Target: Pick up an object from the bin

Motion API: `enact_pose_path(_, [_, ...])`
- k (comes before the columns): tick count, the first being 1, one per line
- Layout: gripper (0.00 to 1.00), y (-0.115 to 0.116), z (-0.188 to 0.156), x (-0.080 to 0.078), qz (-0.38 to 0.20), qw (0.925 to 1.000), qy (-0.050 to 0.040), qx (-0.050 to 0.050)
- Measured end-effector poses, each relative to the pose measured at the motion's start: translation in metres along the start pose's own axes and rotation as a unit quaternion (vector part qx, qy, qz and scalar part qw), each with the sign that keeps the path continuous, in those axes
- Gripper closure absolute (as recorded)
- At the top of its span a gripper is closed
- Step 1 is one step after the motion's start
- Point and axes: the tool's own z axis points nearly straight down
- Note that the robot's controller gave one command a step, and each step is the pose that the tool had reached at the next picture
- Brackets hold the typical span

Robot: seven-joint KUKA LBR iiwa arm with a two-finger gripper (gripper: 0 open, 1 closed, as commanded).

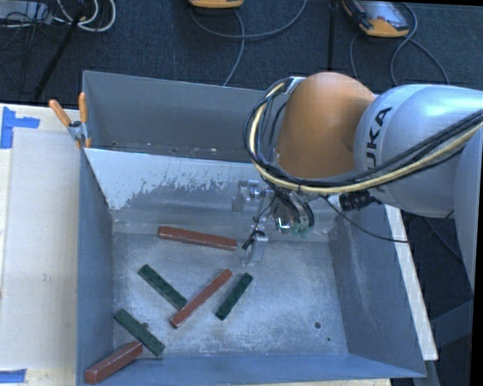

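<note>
My gripper (pixel 257 236) hangs below the arm's orange cover, near the back of the bin floor. Its tip is right beside the right end of a long red-brown bar (pixel 196 238) that lies flat and nearly level across the back; whether they touch I cannot tell. Just in front of the gripper lies a short dark green bar (pixel 233 295), slanted. To its left is a second red-brown bar (pixel 200 297), also slanted.
Further left lies another dark green bar (pixel 162 284). In the front left corner a dark green bar (pixel 138 332) lies against the end of a red-brown bar (pixel 113 362). The arm and its cables cover the bin's back right.
</note>
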Motion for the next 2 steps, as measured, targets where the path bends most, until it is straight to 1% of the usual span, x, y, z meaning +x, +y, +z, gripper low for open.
enact_pose_path(1, [0.0,0.028,0.113,0.018,0.003,1.0,-0.0021,0.0])
enact_pose_path(2, [0.0,0.06,0.106,0.072,0.046,0.9989,-0.0049,-0.001])
